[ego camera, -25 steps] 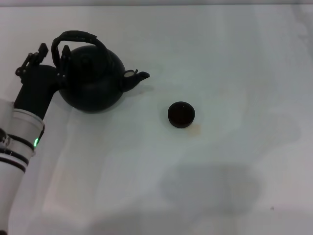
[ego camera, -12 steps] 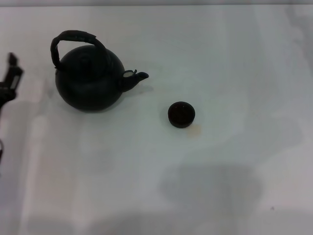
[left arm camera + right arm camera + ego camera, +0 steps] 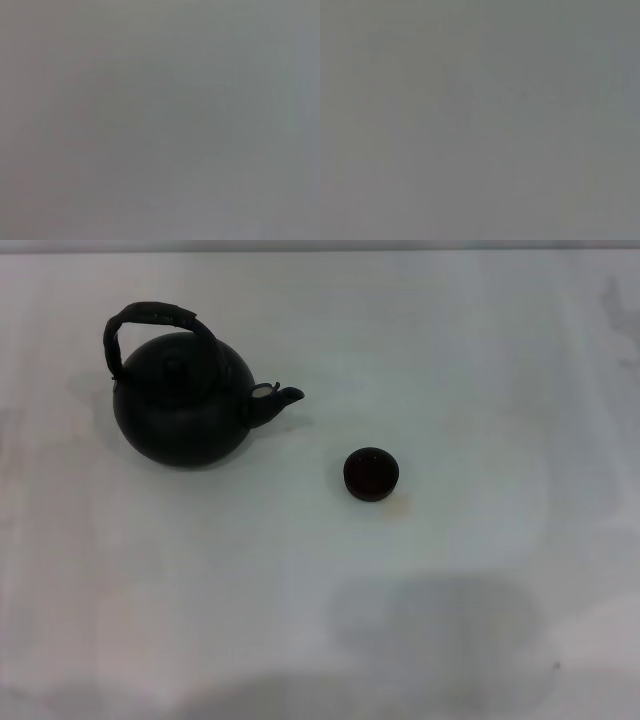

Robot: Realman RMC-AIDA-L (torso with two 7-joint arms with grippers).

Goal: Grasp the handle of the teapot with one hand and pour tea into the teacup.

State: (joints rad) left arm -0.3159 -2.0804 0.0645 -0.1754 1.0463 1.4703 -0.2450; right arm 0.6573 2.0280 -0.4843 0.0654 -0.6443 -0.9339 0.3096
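Pincers: neither shows in the head view, and both wrist views give only a featureless grey, so I cannot tell whether either is spread or pressed together, nor where each hangs.
Teapot [image 3: 180, 405]: upright on the white surface [image 3: 450, 620], in the far left part of the head view.
Handle [image 3: 150, 320]: arched over the pot's top, one foot at the left shoulder, the other at the right shoulder, by the spout; nothing holds it.
Handle axis: the arch seems to run roughly left to right, in line with the spout, so a grip would most likely close across it from front to back.
Spout [image 3: 280, 397]: points right, toward the cup.
Teacup [image 3: 371, 473]: upright, right of the pot and a little nearer the robot, well apart from the spout.
Nearer arm: judged from the layout alone, the pot sits on the robot's left, so the left arm would have the shorter reach.
Step in hand: the handle is not gripped; whether tea is already in the cup cannot be told.
Next move calls for: keeping both arms back, the left having let go of the pot and drawn away.
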